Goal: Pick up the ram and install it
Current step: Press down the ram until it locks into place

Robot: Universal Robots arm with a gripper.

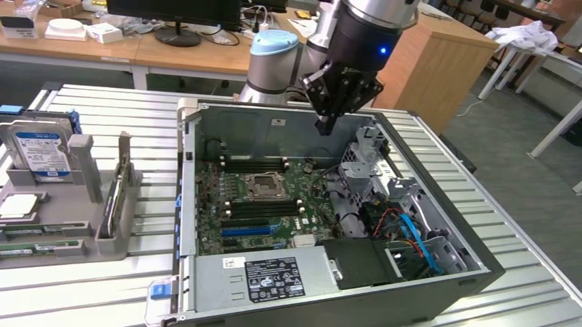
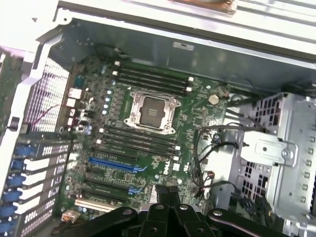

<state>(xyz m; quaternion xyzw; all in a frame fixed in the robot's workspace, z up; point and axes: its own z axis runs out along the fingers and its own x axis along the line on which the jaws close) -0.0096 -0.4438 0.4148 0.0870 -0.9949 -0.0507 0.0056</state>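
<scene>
Green ram sticks [image 1: 37, 250] lie flat in the grey holder [image 1: 82, 163], well apart from the tool [image 1: 325, 128], past the case wall on the exterior view's left. The arm [image 1: 364, 27] reaches down steeply, and the tool hangs over the open computer case [image 1: 272, 126] above the motherboard [image 2: 197, 108] and its black memory slots [image 2: 153, 79]. The tool grips nothing. The case and holder rest on a slatted metal tabletop [image 1: 109, 109]. Wooden desks [image 1: 182, 51] stand beyond.
</scene>
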